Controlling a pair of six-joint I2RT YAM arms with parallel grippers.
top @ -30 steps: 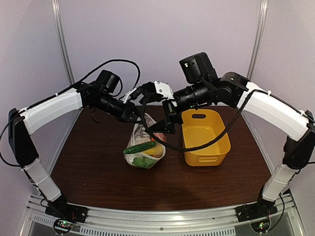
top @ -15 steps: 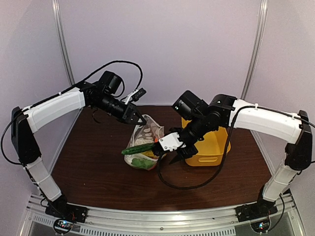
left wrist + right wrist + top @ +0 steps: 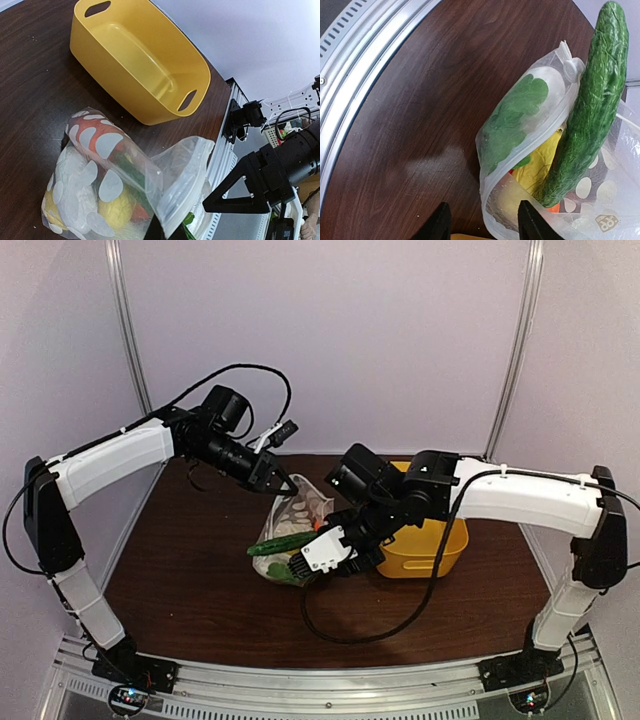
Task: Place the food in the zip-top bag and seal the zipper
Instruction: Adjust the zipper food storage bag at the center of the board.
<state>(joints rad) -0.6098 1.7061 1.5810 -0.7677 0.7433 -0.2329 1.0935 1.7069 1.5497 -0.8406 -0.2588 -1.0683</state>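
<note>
Since one second ago the right arm has come down from beside the left one, and the right gripper (image 3: 300,566) now sits low at the near side of the zip-top bag (image 3: 292,525). The left arm has not changed its place. The left gripper (image 3: 283,484) is clenched on the upper edge of the bag and holds it up from the table (image 3: 190,580).

In the right wrist view the fingers (image 3: 439,222) stand apart. The bag's rim reaches between them, but they do not press it. The cucumber (image 3: 590,100) has its lower end inside the bag and its upper end outside, just beside the zipper (image 3: 559,107). Leafy greens (image 3: 512,110) and yellow pieces lie inside. The yellow basket (image 3: 447,540) stands to the right of the bag.
</note>
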